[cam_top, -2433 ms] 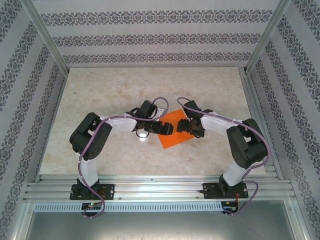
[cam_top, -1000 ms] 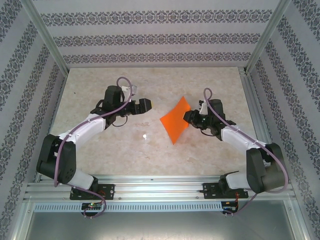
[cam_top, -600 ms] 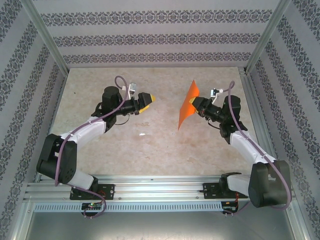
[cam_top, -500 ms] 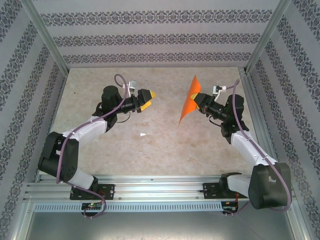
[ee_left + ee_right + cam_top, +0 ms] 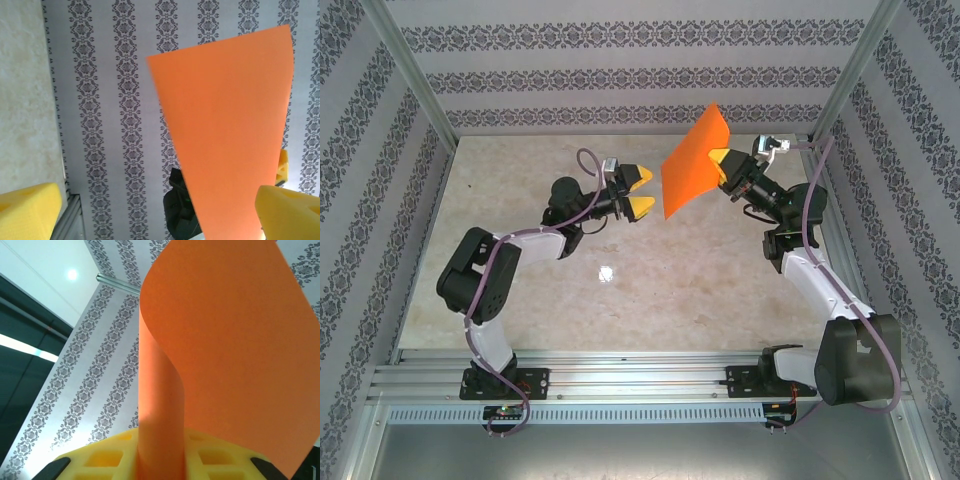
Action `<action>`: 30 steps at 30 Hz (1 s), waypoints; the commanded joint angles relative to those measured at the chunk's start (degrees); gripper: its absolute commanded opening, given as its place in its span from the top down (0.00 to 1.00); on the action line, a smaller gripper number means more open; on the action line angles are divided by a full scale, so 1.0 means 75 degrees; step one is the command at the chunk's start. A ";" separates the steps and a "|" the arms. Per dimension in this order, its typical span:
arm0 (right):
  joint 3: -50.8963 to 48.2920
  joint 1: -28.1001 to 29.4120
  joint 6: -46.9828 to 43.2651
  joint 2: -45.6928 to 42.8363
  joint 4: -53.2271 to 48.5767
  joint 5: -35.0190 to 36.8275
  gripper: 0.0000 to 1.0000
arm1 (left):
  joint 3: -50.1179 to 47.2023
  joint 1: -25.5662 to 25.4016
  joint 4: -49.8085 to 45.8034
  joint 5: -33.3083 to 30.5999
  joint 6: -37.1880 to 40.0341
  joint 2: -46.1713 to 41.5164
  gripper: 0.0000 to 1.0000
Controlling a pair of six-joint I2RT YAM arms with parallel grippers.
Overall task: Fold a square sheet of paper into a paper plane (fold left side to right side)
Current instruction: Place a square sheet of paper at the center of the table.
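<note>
The square sheet of paper [image 5: 692, 162], bright orange and plain, hangs in the air above the back of the table. My right gripper [image 5: 724, 168] is shut on its right edge. In the right wrist view the square sheet of paper [image 5: 225, 340] rises from between the yellow jaws of my right gripper [image 5: 160, 462] and curls over to the right. My left gripper [image 5: 640, 191] is open just left of the sheet, its yellow fingertips [image 5: 641, 207] apart and touching nothing. In the left wrist view, the sheet [image 5: 230, 135] stands ahead of my left gripper [image 5: 157, 207]. A paper plane is out of view.
The marble-look table [image 5: 620, 290] lies below both arms. Patterned walls [image 5: 620, 75] close the back and sides, with metal corner posts [image 5: 850, 75]. An aluminium rail [image 5: 640, 378] runs along the near edge by the arm bases.
My right gripper has carried the orange sheet up and toward the back of the table. My left arm has swung in toward the centre, its open gripper now close to the sheet.
</note>
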 commanded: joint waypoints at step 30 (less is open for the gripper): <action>-0.0767 0.0042 -0.0021 -0.0182 0.0231 0.0094 0.74 | 0.0798 -0.0525 0.2046 -0.0958 -0.1474 0.0742 0.80</action>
